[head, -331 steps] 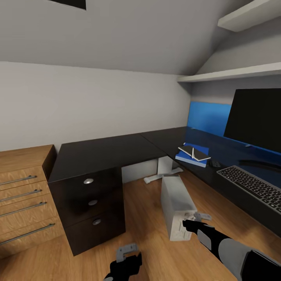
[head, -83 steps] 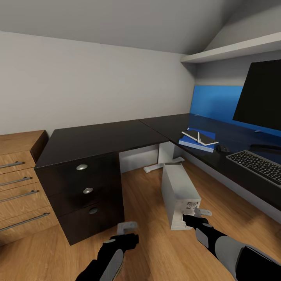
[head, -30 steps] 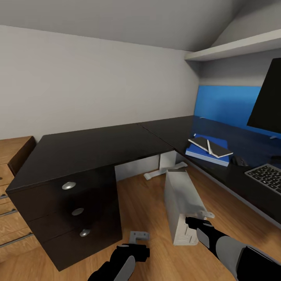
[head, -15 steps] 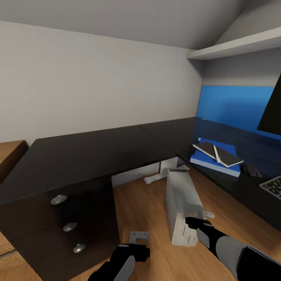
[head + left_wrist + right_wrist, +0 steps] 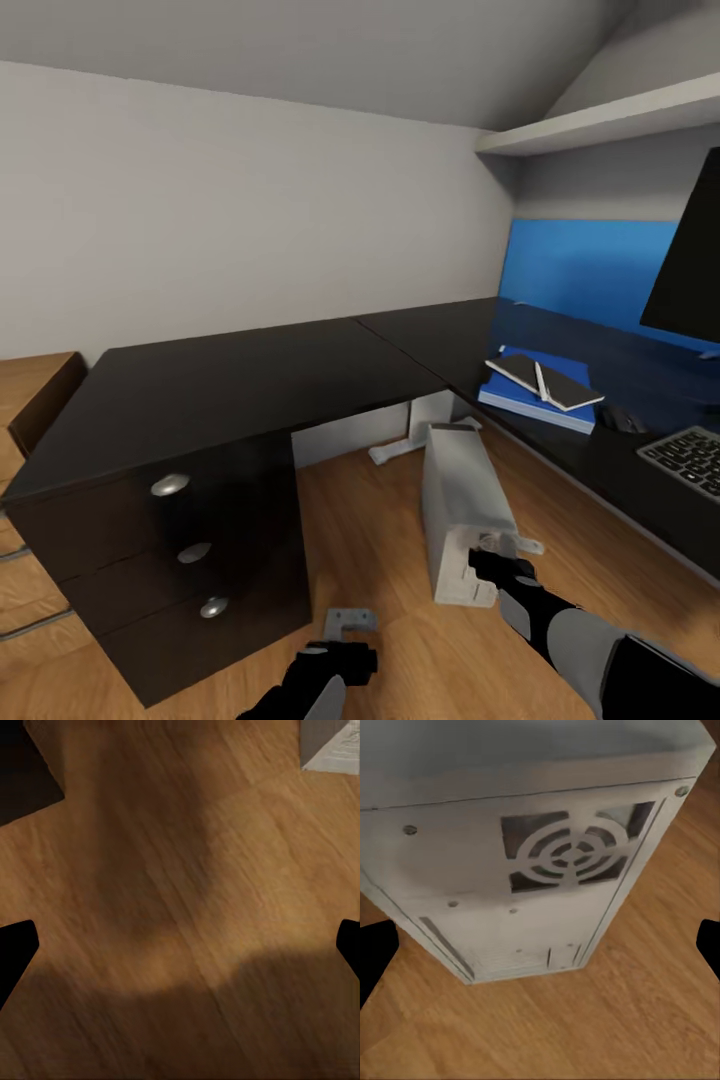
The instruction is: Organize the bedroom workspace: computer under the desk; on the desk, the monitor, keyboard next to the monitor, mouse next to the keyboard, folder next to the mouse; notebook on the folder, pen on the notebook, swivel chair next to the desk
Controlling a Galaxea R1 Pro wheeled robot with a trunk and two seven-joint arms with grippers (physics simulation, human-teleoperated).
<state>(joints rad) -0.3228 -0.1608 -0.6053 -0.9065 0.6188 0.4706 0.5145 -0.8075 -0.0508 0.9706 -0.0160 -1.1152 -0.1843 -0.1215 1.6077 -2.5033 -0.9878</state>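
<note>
Head view: my left end effector (image 5: 345, 628) hangs over bare floor (image 5: 380, 545), fingers apart. Computer (image 5: 460, 515) stands on the floor beside the surface (image 5: 250, 385); my right end effector (image 5: 500, 556) sits at its rear panel, fingers spread. Folder (image 5: 530, 402) with notebook (image 5: 545, 380) lies on the surface.

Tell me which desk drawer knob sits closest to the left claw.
The lowest knob on the desk. Of the three silver knobs stacked on the drawer fronts, it sits nearest the floor and the left claw.
</note>
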